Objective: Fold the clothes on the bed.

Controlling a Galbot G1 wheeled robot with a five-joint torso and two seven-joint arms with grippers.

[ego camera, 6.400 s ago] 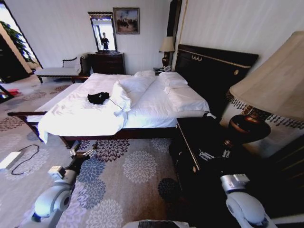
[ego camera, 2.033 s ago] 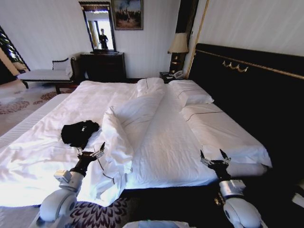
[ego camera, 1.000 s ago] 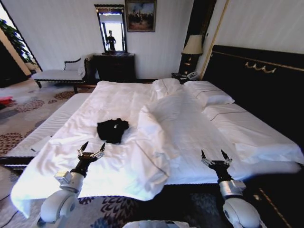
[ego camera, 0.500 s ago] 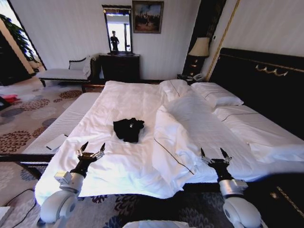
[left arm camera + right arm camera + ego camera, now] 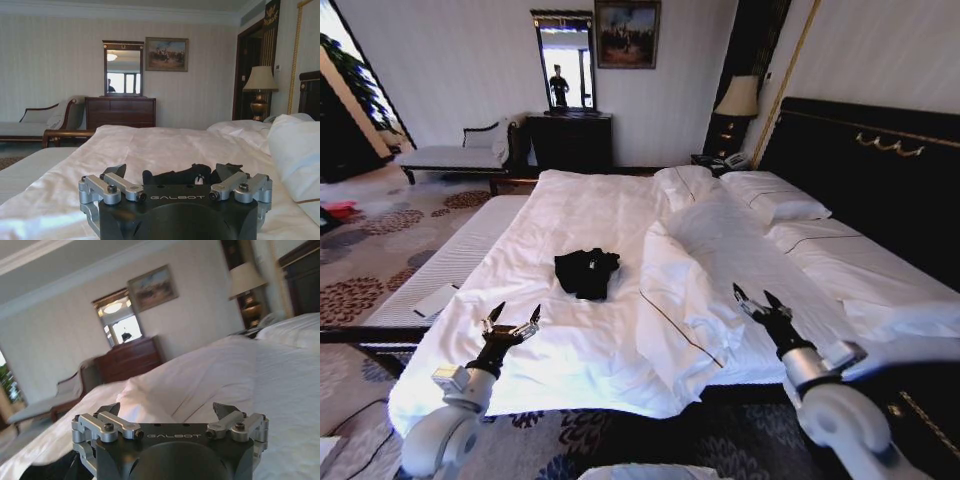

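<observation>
White bed carries crumpled black clothes: soft, light, likely limp; best taken at an edge. Left hand and right hand open, empty.

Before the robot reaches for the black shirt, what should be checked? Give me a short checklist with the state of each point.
1. Left gripper open: ok.
2. Right gripper open: ok.
3. Black shirt lies bunched on the bed, nothing on top of it: ok.
4. Both grippers hold nothing: ok.
5. Folded-back duvet lies beside the shirt, apart from it: ok.
6. Shirt within reach of the arms: cannot tell.
</observation>
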